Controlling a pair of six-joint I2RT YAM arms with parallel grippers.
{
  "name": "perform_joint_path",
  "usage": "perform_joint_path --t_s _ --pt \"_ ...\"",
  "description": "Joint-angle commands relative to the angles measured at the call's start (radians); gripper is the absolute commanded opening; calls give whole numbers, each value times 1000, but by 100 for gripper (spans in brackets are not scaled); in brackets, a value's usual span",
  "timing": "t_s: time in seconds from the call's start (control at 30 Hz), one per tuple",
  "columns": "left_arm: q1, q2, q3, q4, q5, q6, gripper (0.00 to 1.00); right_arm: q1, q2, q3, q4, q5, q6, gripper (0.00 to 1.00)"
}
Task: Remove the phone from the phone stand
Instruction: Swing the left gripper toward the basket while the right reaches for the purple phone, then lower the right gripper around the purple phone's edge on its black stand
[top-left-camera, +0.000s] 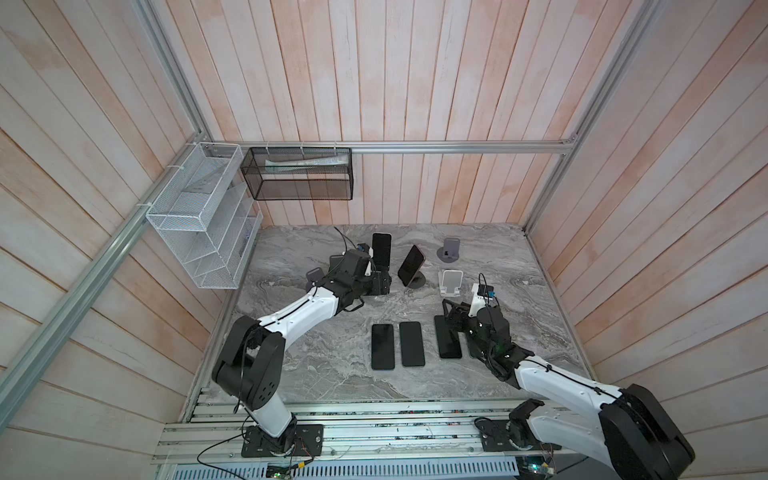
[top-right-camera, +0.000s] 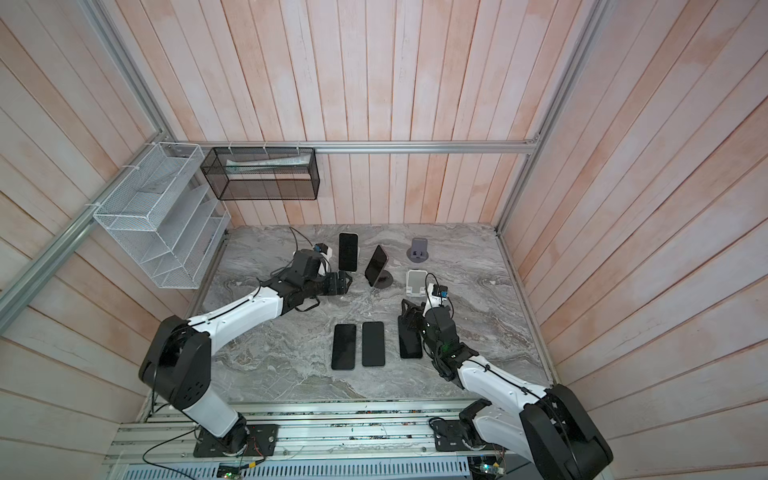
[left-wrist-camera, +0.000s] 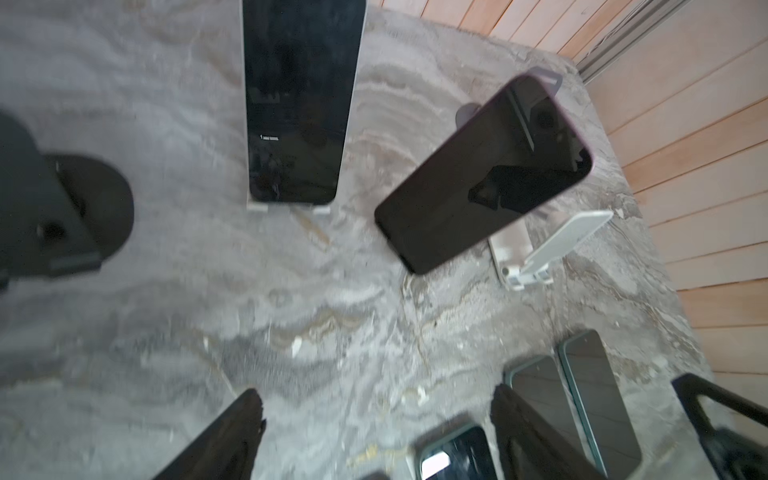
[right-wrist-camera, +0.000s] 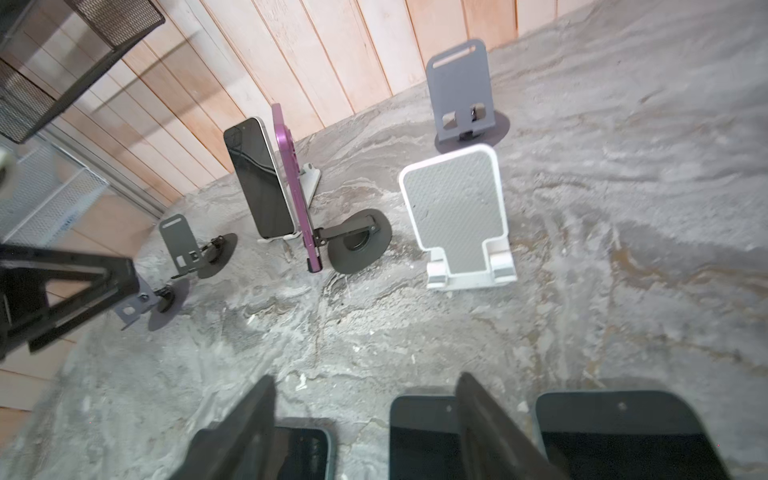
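Two phones stand on phone stands at the back of the marble table. A black-screened phone leans upright on a white stand. A purple phone tilts on a dark round-based stand. My left gripper hovers just in front of the upright phone, open, holding nothing. My right gripper is open above the top ends of flat phones, holding nothing.
Several phones lie flat in a row at the table's front; one is partly under the right arm. Empty stands: white, grey, and small dark ones at the left. Wire baskets hang on the left wall.
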Motion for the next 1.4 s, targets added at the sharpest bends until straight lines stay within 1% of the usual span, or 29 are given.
perform_joint_path --t_s 0.0,0.03,0.1,0.17,0.23,0.27,0.3,0.33,0.37,0.4,0.43,0.47,0.5,0.53,0.63,0.73,0.8,0.83,0.9,0.97,1.0,1.1,1.23,1.27,1.37 --pt "11 -168 12 42 22 -123 88 6 48 31 14 -79 -46 42" --pt "25 -200 28 9 2 -128 89 8 64 35 22 -96 -49 36" --pt "66 -245 74 -49 -48 -139 93 12 104 48 34 -115 -43 27" --pt "123 -283 120 -66 -93 -152 95 11 146 99 -16 -149 -33 23" --pt "187 -316 127 8 -98 -144 95 16 181 156 -57 -175 -4 23" --pt "209 -325 121 46 -98 -145 97 17 197 173 -62 -185 25 25" --pt "227 -330 105 103 -99 -146 99 16 220 197 -69 -200 62 30" --pt "243 -330 86 150 -92 -143 100 18 244 220 -70 -223 89 37" --pt "254 -328 72 180 -75 -137 100 19 270 240 -74 -245 108 45" --pt "267 -317 59 202 -47 -130 100 19 298 265 -85 -263 131 57" --pt "284 -303 53 204 -9 -125 100 18 328 288 -94 -274 155 61" --pt "308 -286 56 200 54 -127 100 20 355 307 -98 -279 170 64" --pt "341 -262 74 169 130 -168 100 23 378 321 -95 -278 180 67" --pt "365 -239 102 127 174 -194 100 28 403 335 -93 -262 187 69" --pt "381 -197 173 56 220 -177 100 41 480 402 -128 -229 188 75" --pt "387 -193 131 121 307 -171 100 54 555 490 -189 -195 171 78" --pt "419 -187 89 179 411 -233 99 63 594 524 -208 -160 179 79" --pt "436 -184 73 206 459 -255 99 65 613 532 -193 -161 188 79" --pt "465 -182 53 240 518 -278 99 75 627 525 -136 -177 206 70" --pt "481 -185 44 253 524 -282 99 96 624 520 -110 -168 196 62" --pt "486 -186 38 261 527 -283 99 108 620 523 -106 -160 188 56" --pt "499 -180 18 294 550 -302 97 131 612 541 -108 -140 158 36" --pt "513 -163 8 338 606 -343 95 138 639 599 -129 -150 127 20" --pt "516 -161 8 340 607 -346 95 139 656 624 -143 -148 116 17" --pt "521 -176 -2 341 579 -342 93 139 717 710 -192 -132 60 0"
